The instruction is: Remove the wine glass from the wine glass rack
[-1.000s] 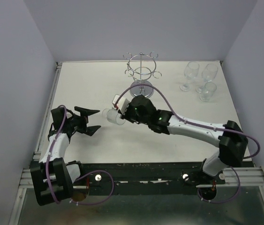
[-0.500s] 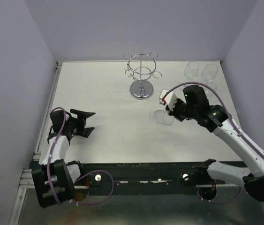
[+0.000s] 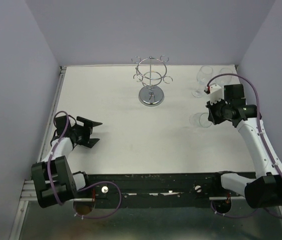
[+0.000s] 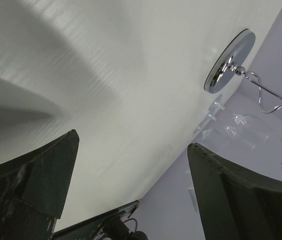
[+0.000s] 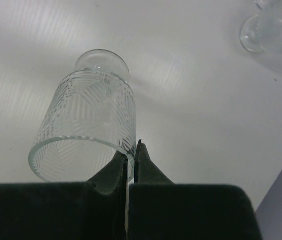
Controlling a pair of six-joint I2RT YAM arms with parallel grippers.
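From above, the wine glass rack (image 3: pixel 151 83) stands at the back of the white table (image 3: pixel 120 110), middle of the far edge, every hook bare. The wine glass (image 3: pixel 200 120) is off it, well to the right, caught by the right gripper (image 3: pixel 211 116) just in front of three other glasses (image 3: pixel 204 77) standing in the far right corner. From up here the clear bowl is only a faint outline, and I cannot tell how the pincer bites. The left gripper (image 3: pixel 92 132) sits low at the near left, its two dark fingers spread wide with nothing between them, well apart from the rack. A white block (image 3: pixel 214 90) rides on the right wrist; any marking on it is too small to read.

The left wrist camera looks across the table between those parted fingers (image 4: pixel 35 175). It catches the rack's round mirrored base (image 4: pixel 229 61) and curling chrome wire, with the far glasses blurred behind.

The right wrist camera gives what the overhead cannot: the glass (image 5: pixel 88 132) has a cut zigzag pattern, lies tipped with its foot pointing away, and the right gripper (image 5: pixel 130 157) is pinched tight on its rim, one finger inside and one outside. The foot of another glass (image 5: pixel 255 34) shows at top right.
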